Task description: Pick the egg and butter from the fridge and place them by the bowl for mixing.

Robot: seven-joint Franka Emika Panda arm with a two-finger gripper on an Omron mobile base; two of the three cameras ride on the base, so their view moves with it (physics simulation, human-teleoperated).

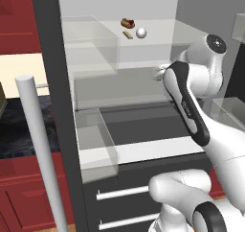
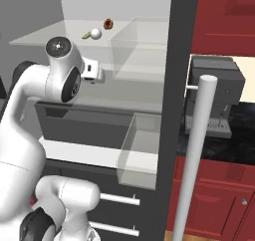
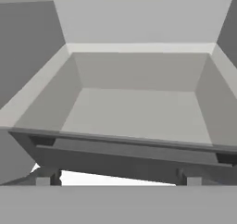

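The egg (image 1: 141,32) and butter (image 1: 128,35) are seen on the shelf above the gripper (image 2: 98,74), whose jaws are spread apart, empty.

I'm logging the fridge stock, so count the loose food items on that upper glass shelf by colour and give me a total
White: 1, the egg
Pale yellow-tan: 1, the butter
Brown-red: 1, the lumpy item
Total: 3
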